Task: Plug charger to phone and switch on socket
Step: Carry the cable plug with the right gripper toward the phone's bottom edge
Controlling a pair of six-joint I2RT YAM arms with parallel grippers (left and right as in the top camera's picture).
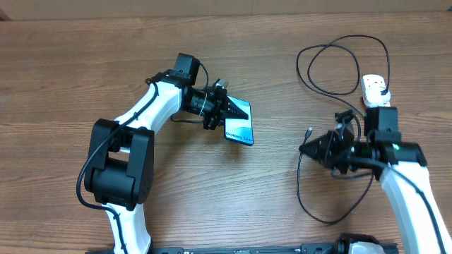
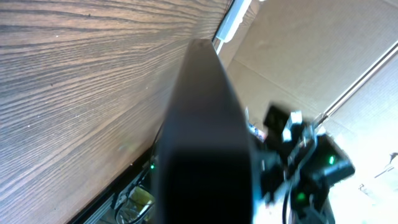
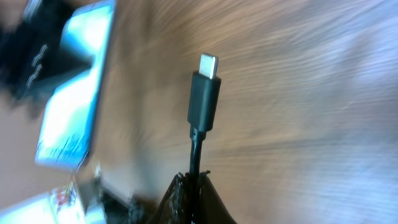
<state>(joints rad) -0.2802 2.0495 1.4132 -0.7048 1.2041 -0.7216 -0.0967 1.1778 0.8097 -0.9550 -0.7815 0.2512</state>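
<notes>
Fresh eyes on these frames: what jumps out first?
The light blue phone stands out, clamped in the left end effector at mid-table. To its right, the right end effector pinches the charger just behind its bare plug tip, not yet in the phone. The white socket sits at upper right.

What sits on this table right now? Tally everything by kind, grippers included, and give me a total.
phone: 1
charger: 1
power strip: 1
grippers: 2 (left gripper shut on the phone, right gripper shut on the charger near its plug tip)
Total: 5
</notes>
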